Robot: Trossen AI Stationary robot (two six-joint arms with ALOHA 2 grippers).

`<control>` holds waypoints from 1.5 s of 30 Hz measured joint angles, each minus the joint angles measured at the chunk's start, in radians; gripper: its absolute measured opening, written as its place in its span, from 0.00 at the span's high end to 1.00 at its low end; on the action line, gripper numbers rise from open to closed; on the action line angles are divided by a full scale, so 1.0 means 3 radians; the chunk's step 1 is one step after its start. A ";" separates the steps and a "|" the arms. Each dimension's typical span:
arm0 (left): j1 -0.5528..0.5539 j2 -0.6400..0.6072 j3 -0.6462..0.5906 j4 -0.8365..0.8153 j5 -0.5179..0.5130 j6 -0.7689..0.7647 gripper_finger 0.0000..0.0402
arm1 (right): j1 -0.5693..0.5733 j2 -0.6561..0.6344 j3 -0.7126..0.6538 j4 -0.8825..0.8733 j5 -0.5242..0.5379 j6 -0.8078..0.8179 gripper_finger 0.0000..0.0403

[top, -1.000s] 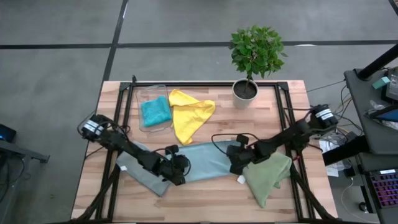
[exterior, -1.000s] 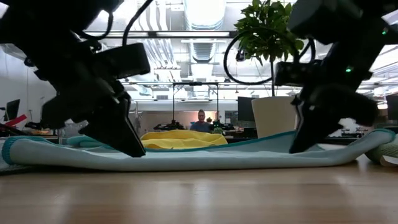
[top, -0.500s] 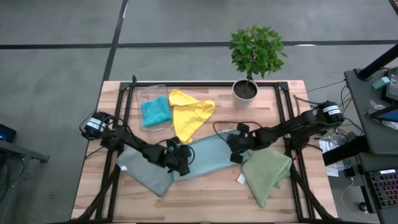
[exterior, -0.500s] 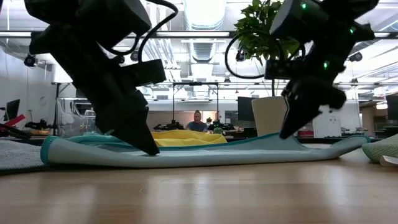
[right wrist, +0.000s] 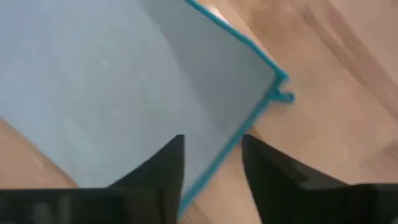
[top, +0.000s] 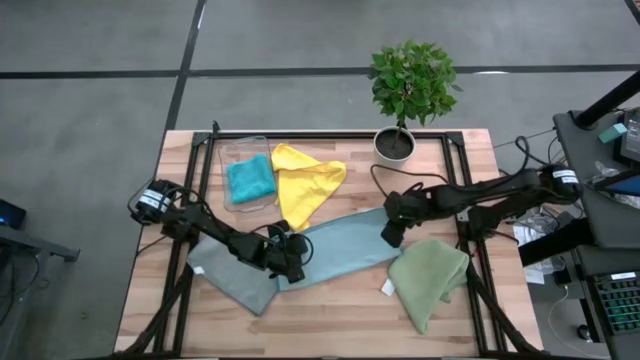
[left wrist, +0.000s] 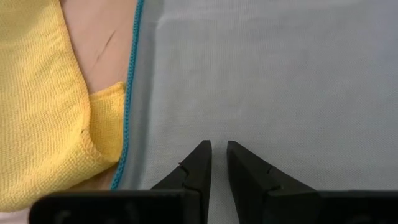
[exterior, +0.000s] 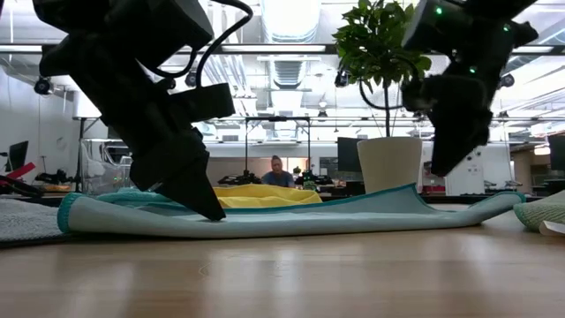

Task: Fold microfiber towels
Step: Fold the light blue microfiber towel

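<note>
Since the light blue towel lies spread flat across the middle of the worktop, folded over on itself with the teal-stitched hem showing, I judge it light, limp and prone to sag, best pinched at a hemmed corner. The grey towel sits to its left, the olive green towel to its right, the yellow towel beyond. My left gripper pins the blue cloth's left end, fingers clenched on it. My right gripper hangs over the far right corner, fingers released, empty.
</note>
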 joint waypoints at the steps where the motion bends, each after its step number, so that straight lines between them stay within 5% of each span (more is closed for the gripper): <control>1: 0.0000 0.0000 0.0000 0.0000 0.0000 0.0000 0.91 | -0.0019 -0.0029 -0.0049 0.0006 -0.0024 0.0032 0.55; 9: 0.0001 -0.0003 0.0000 0.0000 0.0000 0.0000 0.91 | -0.0167 -0.0017 -0.0379 0.0211 -0.0204 0.0170 0.30; 17: 0.0001 -0.0004 0.0000 0.0001 0.0000 -0.0001 0.91 | -0.0297 -0.0018 -0.0725 0.0884 -0.0438 0.0204 0.20; 34: 0.0006 -0.0004 0.0000 0.0001 0.0000 -0.0005 0.91 | -0.0314 0.0415 -0.0845 0.1908 -0.0839 0.0161 0.25; 45: 0.0006 -0.0004 0.0000 0.0001 0.0000 0.0000 0.91 | -0.0317 0.0379 -0.0850 0.2030 -0.0850 0.0206 0.52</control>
